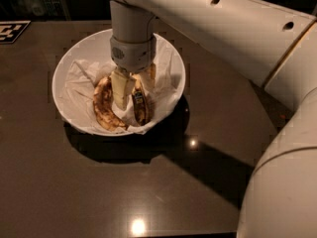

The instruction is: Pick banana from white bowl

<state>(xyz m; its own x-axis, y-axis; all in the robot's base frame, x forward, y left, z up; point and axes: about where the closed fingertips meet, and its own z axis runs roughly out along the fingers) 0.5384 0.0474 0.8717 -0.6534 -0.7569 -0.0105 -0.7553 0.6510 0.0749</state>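
Note:
The white bowl (74, 53), lined with crumpled white paper, stands on the dark table. Two bananas lie in it. The banana (141, 108) is the slimmer, nearly straight one with brown patches and a small blue sticker, right of centre. A longer, curved, heavily brown-blotched banana (103, 108) lies to its left. My gripper (135, 94) reaches straight down into the bowl. Its fingers (121, 89) are apart and stand on either side of the upper end of the stickered banana. The wrist hides that end and the back of the bowl.
My white arm (223, 29) crosses the top right and its lower part fills the right edge. A black-and-white marker tag (11, 31) lies at the table's far left corner. The dark glossy table (99, 182) spreads in front of the bowl.

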